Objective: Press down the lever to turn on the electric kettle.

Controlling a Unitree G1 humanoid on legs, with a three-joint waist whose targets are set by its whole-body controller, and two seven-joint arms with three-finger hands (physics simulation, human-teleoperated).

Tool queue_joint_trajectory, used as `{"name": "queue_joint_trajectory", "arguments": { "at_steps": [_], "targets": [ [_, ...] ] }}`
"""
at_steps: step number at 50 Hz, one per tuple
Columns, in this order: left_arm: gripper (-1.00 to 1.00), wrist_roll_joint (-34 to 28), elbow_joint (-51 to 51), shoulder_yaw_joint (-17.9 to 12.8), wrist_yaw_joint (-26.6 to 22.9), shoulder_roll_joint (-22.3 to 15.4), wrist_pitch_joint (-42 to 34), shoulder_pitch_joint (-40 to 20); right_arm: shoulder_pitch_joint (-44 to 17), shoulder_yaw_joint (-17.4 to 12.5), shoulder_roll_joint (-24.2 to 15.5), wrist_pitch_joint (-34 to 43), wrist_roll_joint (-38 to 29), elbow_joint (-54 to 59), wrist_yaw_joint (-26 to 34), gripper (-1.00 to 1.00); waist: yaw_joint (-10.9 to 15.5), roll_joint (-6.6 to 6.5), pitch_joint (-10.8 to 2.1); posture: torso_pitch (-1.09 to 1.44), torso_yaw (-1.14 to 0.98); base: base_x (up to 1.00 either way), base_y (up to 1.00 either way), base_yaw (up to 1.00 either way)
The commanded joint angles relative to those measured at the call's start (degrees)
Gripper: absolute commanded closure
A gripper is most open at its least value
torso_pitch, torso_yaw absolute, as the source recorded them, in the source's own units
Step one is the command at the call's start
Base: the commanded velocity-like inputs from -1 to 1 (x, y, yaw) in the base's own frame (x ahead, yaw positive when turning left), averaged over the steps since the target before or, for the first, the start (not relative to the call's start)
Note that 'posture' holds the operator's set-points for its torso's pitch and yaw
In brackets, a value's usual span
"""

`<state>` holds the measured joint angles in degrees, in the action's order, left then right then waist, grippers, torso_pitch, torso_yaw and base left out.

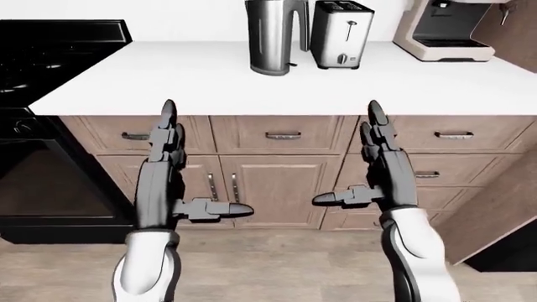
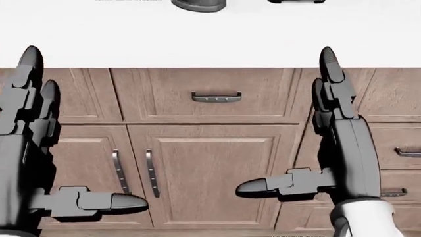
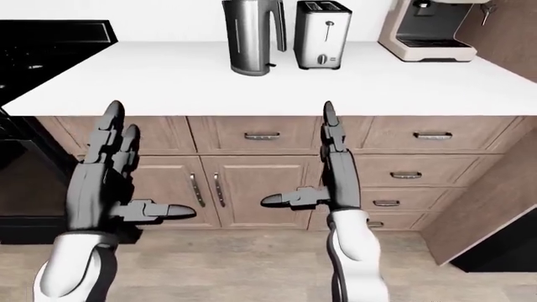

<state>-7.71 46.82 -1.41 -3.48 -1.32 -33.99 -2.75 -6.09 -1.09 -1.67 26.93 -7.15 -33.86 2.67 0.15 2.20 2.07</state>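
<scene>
You were in the approach step — both the left hand (image 1: 163, 179) and right hand (image 1: 378, 170) hung low before the cabinet doors (image 1: 252, 195), fingers spread and holding nothing, well short of the electric kettle (image 1: 272, 34) at the far edge of the counter (image 1: 168, 82), just beside the toaster (image 1: 340, 33). The next move likely called for closing in and raising a hand to the kettle (its lever could be made out in both eye views; the head view cut off all but its base).

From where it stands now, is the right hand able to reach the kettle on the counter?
Probably not yet. The right hand is open, held below the counter edge by the drawers, while the kettle stands far across the top. Nothing blocks the way.
</scene>
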Motion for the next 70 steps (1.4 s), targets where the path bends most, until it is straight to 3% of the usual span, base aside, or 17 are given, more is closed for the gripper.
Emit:
{"name": "queue_joint_trajectory", "arguments": {
  "at_steps": [1, 8, 12, 20, 24, 33, 37, 38, 40, 46, 50, 51, 52, 55, 60, 63, 70],
  "targets": [
    [-1.00, 0.0, 1.8, -0.8, 0.1, -0.5, 1.5, -1.0, -0.9, 0.3, 0.2, -1.0, -0.1, -2.1, -0.2, -1.00, 0.4, 0.90, -0.89, 0.00, 0.00, 0.16, 0.00, 0.00],
    [-1.00, -0.5, 2.9, -0.5, -0.1, -0.5, 1.0, -0.7, -0.9, 0.3, 0.1, -0.8, -0.3, -2.6, -0.2, -1.00, -0.4, -2.57, -0.03, 0.00, 0.00, 0.17, 0.00, 0.00],
    [-1.00, -0.7, 2.5, -0.3, 0.0, -0.4, 1.6, -0.5, -0.9, 0.3, 0.1, -0.8, -0.3, -2.5, -0.1, -1.00, -0.9, -7.01, -1.68, 0.00, 0.00, 0.16, 0.00, 0.00],
    [-1.00, -0.7, 2.7, -0.4, -0.1, -0.3, 1.6, -0.3, -1.0, 0.6, 0.2, -0.6, -0.6, -2.8, -0.1, -1.00, 0.4, -3.41, -0.53, 0.00, 0.00, 0.17, 0.00, 0.00],
    [-1.00, -0.6, 2.6, -0.5, -0.1, -0.2, 1.8, -0.2, -1.1, 0.7, 0.2, -0.5, -0.7, -3.0, 0.0, -1.00, 0.7, 1.35, -1.35, 0.00, 0.00, 0.17, 0.00, 0.00],
    [-1.00, -0.5, 2.5, -0.6, -0.1, -0.3, 1.9, -0.2, -1.1, 0.8, 0.2, -0.3, -1.1, -3.2, 0.1, -1.00, -0.2, -2.11, -0.06, 0.00, 0.00, 0.17, 0.00, 0.00],
    [-1.00, -0.5, 2.5, -0.3, 0.0, -0.2, 2.0, -0.1, -1.1, 0.8, 0.3, -0.4, -1.0, -3.2, 0.1, -1.00, -0.6, -7.47, -1.31, 0.00, 0.00, 0.17, 0.00, 0.00],
    [-1.00, -0.5, 2.5, -0.4, 0.0, -0.2, 2.1, -0.1, -1.1, 0.8, 0.3, -0.4, -1.0, -3.2, 0.1, -1.00, 0.1, -5.54, -0.95, 0.00, 0.00, 0.16, 0.00, 0.00],
    [-1.00, -0.5, 2.4, -0.5, 0.0, -0.2, 2.1, 0.0, -1.1, 0.8, 0.3, -0.5, -1.0, -3.1, 0.1, -1.00, 0.2, -5.94, -0.44, 0.00, 0.00, 0.17, 0.00, 0.00],
    [-1.00, -0.4, 2.1, -0.4, 0.1, -0.2, 2.4, 0.0, -1.0, 0.6, 0.3, -0.7, -1.0, -3.1, 0.0, -1.00, 0.6, -3.06, -0.51, 0.00, 0.00, 0.16, 0.00, 0.00],
    [-1.00, -0.5, 2.3, -0.3, 0.1, -0.2, 2.4, 0.0, -1.0, 0.8, 0.3, -0.5, -1.1, -3.3, -0.1, -1.00, 0.6, 2.54, -1.88, 0.00, 0.00, 0.14, 0.00, 0.00],
    [-1.00, -0.5, 2.1, -0.1, 0.2, -0.1, 2.6, 0.2, -0.9, 0.8, 0.3, -0.6, -1.1, -3.3, 0.0, -1.00, -0.2, -0.29, -1.10, 0.00, 0.00, 0.14, 0.00, 0.00],
    [-1.00, -0.5, 2.1, -0.1, 0.2, -0.1, 2.7, 0.3, -0.9, 0.8, 0.3, -0.5, -1.2, -3.4, 0.0, -1.00, 0.1, 0.78, -0.98, 0.00, 0.00, 0.16, 0.00, 0.00],
    [-1.00, -0.4, 2.4, -0.3, 0.1, -0.1, 2.4, 0.2, -1.0, 1.0, 0.3, -0.6, -1.2, -3.2, 0.0, -1.00, -0.3, -0.09, -1.10, 0.00, 0.00, 0.14, 0.00, 0.00],
    [-1.00, -0.5, 2.5, -0.2, 0.1, -0.1, 2.4, 0.3, -1.1, 1.1, 0.4, -0.6, -1.3, -3.1, 0.0, -1.00, -0.5, -3.53, 0.02, 0.00, 0.00, 0.14, 0.00, 0.00],
    [-1.00, -0.5, 2.5, -0.2, 0.1, -0.1, 2.2, 0.2, -1.1, 1.3, 0.4, -0.6, -1.4, -3.1, 0.0, -1.00, -0.9, -7.06, -1.63, 0.00, 0.00, 0.15, 0.00, 0.00],
    [-1.00, -0.6, 2.6, -0.2, 0.1, -0.2, 1.9, -0.1, -1.0, 1.2, 0.5, -0.6, -1.3, -3.1, 0.1, -1.00, 0.3, -3.96, -0.69, 0.00, 0.00, 0.14, 0.00, 0.00]
  ]
}}
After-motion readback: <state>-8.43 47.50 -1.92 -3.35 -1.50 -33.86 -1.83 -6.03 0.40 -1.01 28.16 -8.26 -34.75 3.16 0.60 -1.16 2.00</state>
